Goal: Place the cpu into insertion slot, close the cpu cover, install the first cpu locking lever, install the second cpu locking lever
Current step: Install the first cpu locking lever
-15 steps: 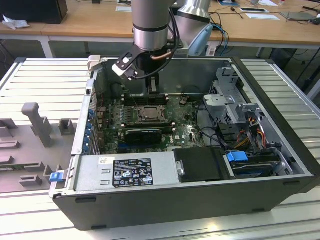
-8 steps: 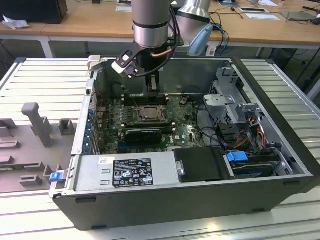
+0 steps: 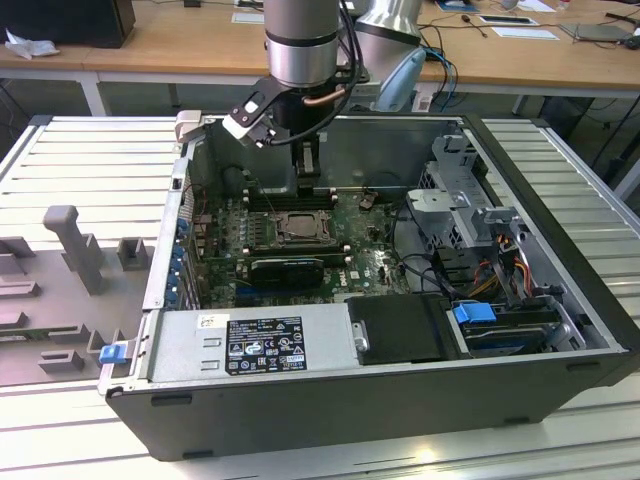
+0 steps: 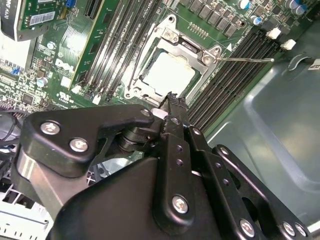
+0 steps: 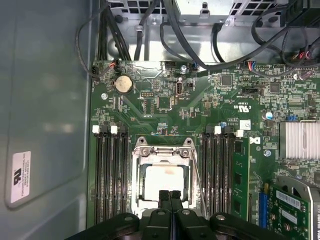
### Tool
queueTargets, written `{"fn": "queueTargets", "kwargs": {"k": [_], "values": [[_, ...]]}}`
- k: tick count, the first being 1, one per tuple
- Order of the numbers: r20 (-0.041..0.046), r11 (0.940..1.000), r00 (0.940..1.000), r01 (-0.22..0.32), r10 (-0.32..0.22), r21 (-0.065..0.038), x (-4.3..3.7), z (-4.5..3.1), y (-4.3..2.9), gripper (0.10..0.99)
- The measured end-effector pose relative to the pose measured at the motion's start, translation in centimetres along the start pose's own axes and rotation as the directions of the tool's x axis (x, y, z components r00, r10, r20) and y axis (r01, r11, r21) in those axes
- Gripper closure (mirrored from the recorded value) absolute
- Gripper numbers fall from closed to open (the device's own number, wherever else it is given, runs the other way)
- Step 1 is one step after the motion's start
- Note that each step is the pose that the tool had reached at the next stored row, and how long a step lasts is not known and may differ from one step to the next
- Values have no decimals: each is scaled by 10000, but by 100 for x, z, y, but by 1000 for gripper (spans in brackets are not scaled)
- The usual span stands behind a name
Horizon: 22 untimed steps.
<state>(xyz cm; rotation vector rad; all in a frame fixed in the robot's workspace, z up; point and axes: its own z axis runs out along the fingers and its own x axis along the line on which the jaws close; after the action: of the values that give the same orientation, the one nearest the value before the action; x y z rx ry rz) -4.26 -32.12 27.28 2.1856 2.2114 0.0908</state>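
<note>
Student: Materials at the centre of the green printed motherboard (image 5: 165, 105)?

Tutor: A small flat square cpu (image 5: 162, 182) with a pale, matt silvery metal top lies in the insertion slot (image 5: 138, 141), the square socket with a silver metal rim. The cpu cover (image 5: 162, 152), a thin silvery metal frame with a large square window, lies flat around it. Long black ribbed memory slots (image 5: 107, 175) run along both sides. In the second wrist view a thin bare wire lever (image 4: 245, 60) juts out from one socket corner.

Student: And the arm?

Tutor: In the exterior view its grey cylindrical wrist drops straight down into the open dark computer case (image 3: 400, 400), which lies on the ribbed silvery desk (image 3: 90, 160). The black tool (image 5: 170, 196) points down at the board, its two narrow fingers pressed together with nothing between them. The tips sit over one edge of the cover's window. Whether they touch it cannot be told.
</note>
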Motion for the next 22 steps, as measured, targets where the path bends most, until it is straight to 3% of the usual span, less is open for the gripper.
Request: {"fn": "queueTargets", "kwargs": {"k": [8, 11, 13, 17, 22], "values": [[0, 10000, 10000, 1, -1, 1, 2, -118, 8, 980], [-5, 10000, 10000, 45, -45, 0, 3, -128, 9, 980], [-35, 9982, 9981, 608, -608, 12, 2, -127, 8, 980], [-110, 9851, 9850, 1720, -1719, 32, 2, -111, 7, 980], [-179, 9621, 9620, 2727, -2726, 37, 2, -103, 7, 980]]}}
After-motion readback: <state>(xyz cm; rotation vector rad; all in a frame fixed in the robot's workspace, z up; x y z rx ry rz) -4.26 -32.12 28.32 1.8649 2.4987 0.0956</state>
